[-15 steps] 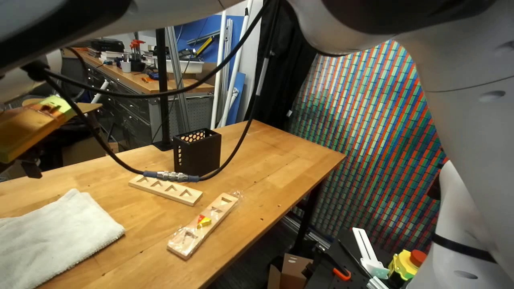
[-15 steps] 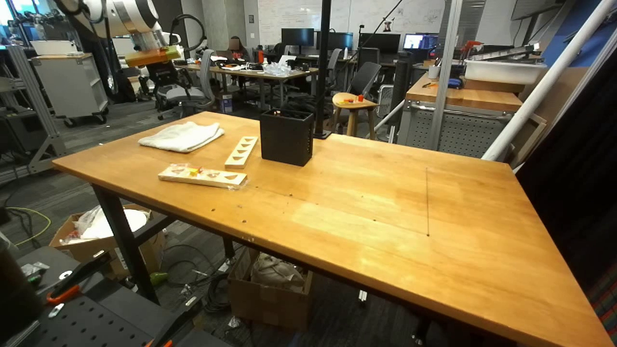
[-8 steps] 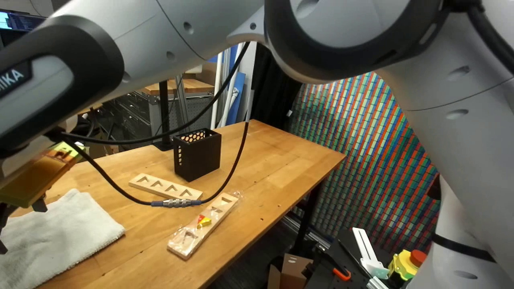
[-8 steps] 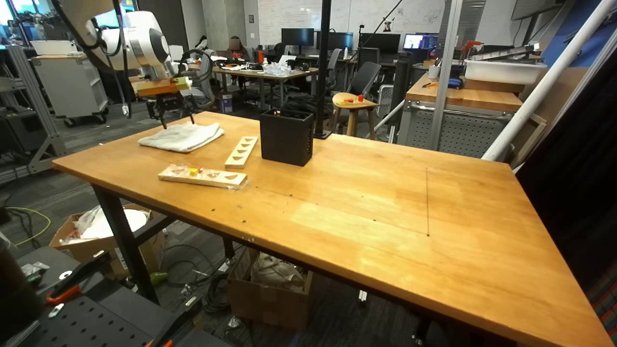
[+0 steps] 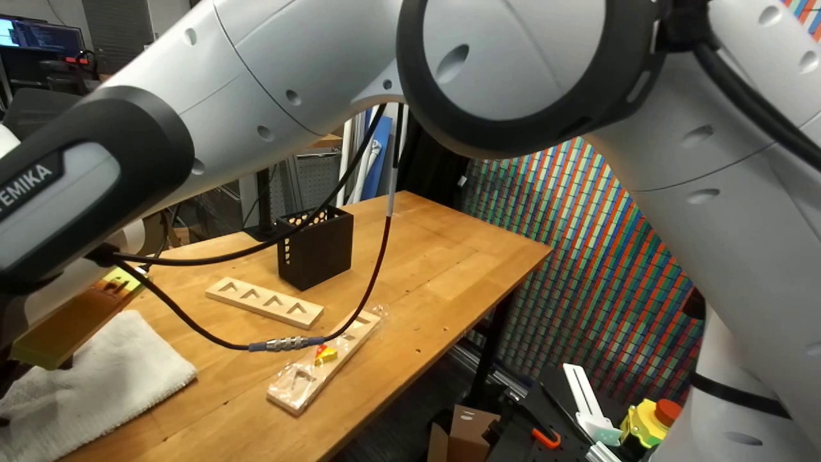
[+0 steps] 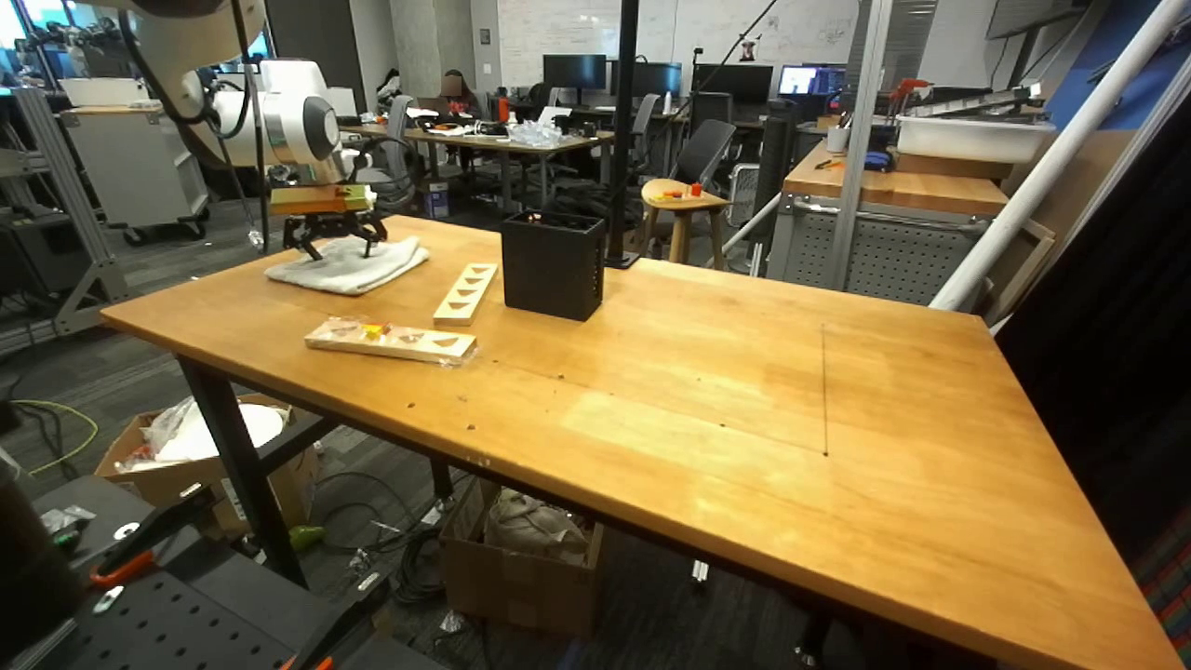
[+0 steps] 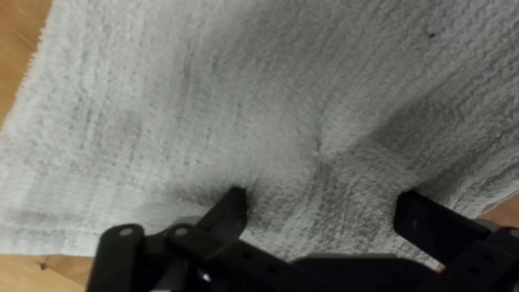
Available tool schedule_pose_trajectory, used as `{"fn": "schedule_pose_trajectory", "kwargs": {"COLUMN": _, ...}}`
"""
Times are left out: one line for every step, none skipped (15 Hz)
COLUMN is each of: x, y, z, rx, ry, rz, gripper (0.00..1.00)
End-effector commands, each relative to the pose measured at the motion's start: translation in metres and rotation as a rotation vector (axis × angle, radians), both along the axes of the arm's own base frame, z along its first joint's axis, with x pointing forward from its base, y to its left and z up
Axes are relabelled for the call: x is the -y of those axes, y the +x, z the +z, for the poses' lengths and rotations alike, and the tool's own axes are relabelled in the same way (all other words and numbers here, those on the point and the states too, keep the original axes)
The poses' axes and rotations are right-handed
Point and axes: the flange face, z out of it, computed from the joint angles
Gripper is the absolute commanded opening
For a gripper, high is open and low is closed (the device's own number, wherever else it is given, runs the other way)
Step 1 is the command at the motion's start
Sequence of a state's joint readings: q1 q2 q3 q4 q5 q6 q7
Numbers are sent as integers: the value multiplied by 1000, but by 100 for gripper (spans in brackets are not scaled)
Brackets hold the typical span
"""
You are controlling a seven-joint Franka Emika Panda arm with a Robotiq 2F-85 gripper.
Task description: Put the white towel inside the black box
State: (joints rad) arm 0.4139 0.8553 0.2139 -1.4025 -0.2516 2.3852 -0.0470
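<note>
The white towel (image 5: 128,369) lies folded on the wooden table, and it also shows in an exterior view (image 6: 386,268). It fills most of the wrist view (image 7: 162,101). My gripper (image 6: 342,255) is low over the towel with its fingertips touching it. In the wrist view the black fingers (image 7: 322,198) stand wide apart, with creased towel cloth between them and nothing clamped. The black box (image 5: 315,249) stands upright with an open top and honeycomb holes, and shows in an exterior view (image 6: 553,270) too. Its inside is mostly hidden.
A wooden board with triangular cut-outs (image 5: 264,303) lies between towel and box. A plastic-wrapped board with coloured pieces (image 5: 295,385) lies nearer the table's edge. A black post (image 6: 622,140) stands behind the box. A cable (image 5: 192,326) hangs from the arm.
The arm has come down from above the table, and the open gripper now reaches the towel. The towel has creased and shifted slightly under the fingers. The box and boards have not moved.
</note>
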Motion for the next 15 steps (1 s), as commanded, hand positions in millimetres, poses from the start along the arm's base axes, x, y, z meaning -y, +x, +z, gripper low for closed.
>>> {"fn": "schedule_pose_trajectory", "kwargs": {"x": -3, "y": -6, "z": 3, "rx": -6, "ry": 58, "rz": 3, "gripper": 71}}
{"fn": "schedule_pose_trajectory", "kwargs": {"x": -5, "y": -8, "z": 9, "rx": -1, "ry": 65, "rz": 3, "gripper": 64}}
{"fn": "schedule_pose_trajectory", "kwargs": {"x": -6, "y": -9, "z": 14, "rx": 1, "ry": 72, "rz": 3, "gripper": 54}}
{"fn": "schedule_pose_trajectory", "kwargs": {"x": -7, "y": -10, "z": 19, "rx": 2, "ry": 74, "rz": 4, "gripper": 46}}
{"fn": "schedule_pose_trajectory", "kwargs": {"x": -8, "y": -12, "z": 27, "rx": 2, "ry": 75, "rz": 6, "gripper": 38}}
{"fn": "schedule_pose_trajectory", "kwargs": {"x": -7, "y": -13, "z": 34, "rx": 2, "ry": 74, "rz": 8, "gripper": 31}}
{"fn": "schedule_pose_trajectory", "kwargs": {"x": -7, "y": -14, "z": 40, "rx": 2, "ry": 74, "rz": 9, "gripper": 24}}
{"fn": "schedule_pose_trajectory", "kwargs": {"x": -7, "y": -15, "z": 50, "rx": 4, "ry": 75, "rz": 11, "gripper": 16}}
{"fn": "schedule_pose_trajectory", "kwargs": {"x": -6, "y": -16, "z": 58, "rx": 8, "ry": 75, "rz": 13, "gripper": 9}}
{"fn": "schedule_pose_trajectory", "kwargs": {"x": -6, "y": -16, "z": 64, "rx": 12, "ry": 75, "rz": 14, "gripper": 0}}
{"fn": "schedule_pose_trajectory", "kwargs": {"x": -5, "y": -18, "z": 71, "rx": 14, "ry": 75, "rz": 15, "gripper": 0}}
{"fn": "schedule_pose_trajectory", "kwargs": {"x": -5, "y": -19, "z": 77, "rx": 16, "ry": 74, "rz": 16, "gripper": 0}}
{"fn": "schedule_pose_trajectory", "kwargs": {"x": -4, "y": -20, "z": 84, "rx": 17, "ry": 71, "rz": 16, "gripper": 3}}
{"fn": "schedule_pose_trajectory", "kwargs": {"x": -3, "y": -22, "z": 92, "rx": 19, "ry": 68, "rz": 17, "gripper": 2}}
{"fn": "schedule_pose_trajectory", "kwargs": {"x": -1, "y": -24, "z": 98, "rx": 18, "ry": 61, "rz": 15, "gripper": 3}}
